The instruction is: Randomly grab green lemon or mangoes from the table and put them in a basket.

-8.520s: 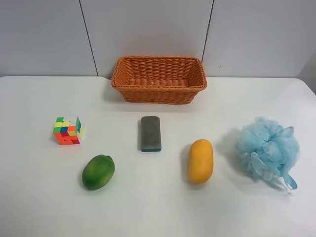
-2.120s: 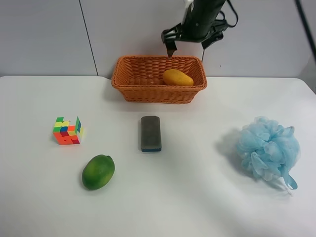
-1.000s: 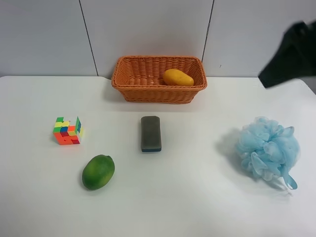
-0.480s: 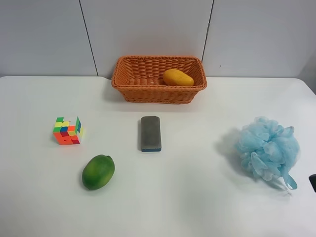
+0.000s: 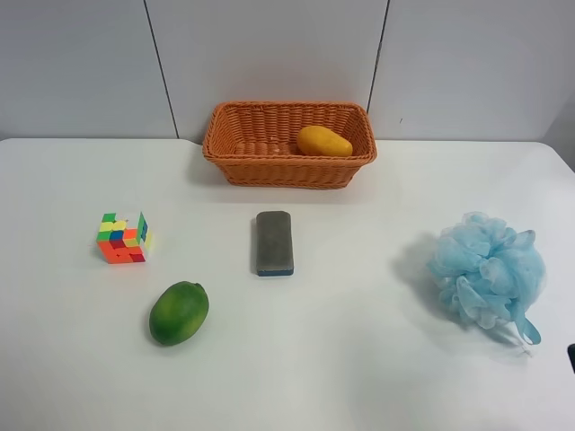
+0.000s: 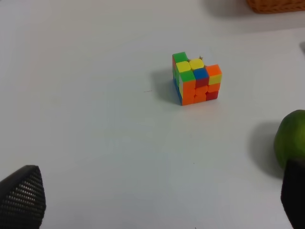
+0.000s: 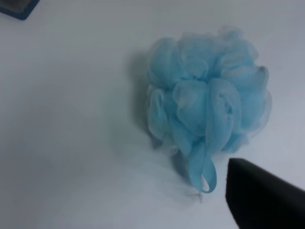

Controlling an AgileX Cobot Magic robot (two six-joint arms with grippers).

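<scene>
Surface: wide plain white desk [image 5: 296, 377], matte, bare between items; behind it a pale grey panelled wall [image 5: 269, 54] with two dark vertical seams.

Left claw [image 6: 152, 205]: two dark fingertips [image 6: 21, 195] at opposite lower corners of the left wrist view, set wide apart, released, nothing between them; it hangs over bare desk, apart from every object.

Right claw [image 7: 267, 200]: only one dark finger shows, in a corner of the right wrist view, just beside the sponge's ribbon loop; whether it is released or clenched cannot be told; in the exterior high view a dark sliver at the lower right edge is all that shows of an arm.

Item 1: smooth yellow-orange elongated mango [image 5: 324, 141]; lies inside the basket, toward the end at the exterior high view's right; long axis roughly along the basket's length, slightly tilted.

Item 2: rectangular orange woven wicker basket [image 5: 225, 144] with flared sides; stands at the far edge of the desk, near the wall.

Item 3: glossy green oval lemon [image 5: 179, 312]; on the desk, well apart from the basket; long axis diagonal, narrower end toward the upper right in the exterior high view; near the cube.

Item 4: multicoloured scrambled puzzle cube [image 5: 124, 237], one layer twisted.

Item 5: grey rectangular eraser block [image 5: 274, 242] with a blue base; long axis pointing toward the basket.

Item 6: pale blue mesh bath sponge [image 5: 487, 274] with ribbon loop; at the exterior high view's right.
</scene>
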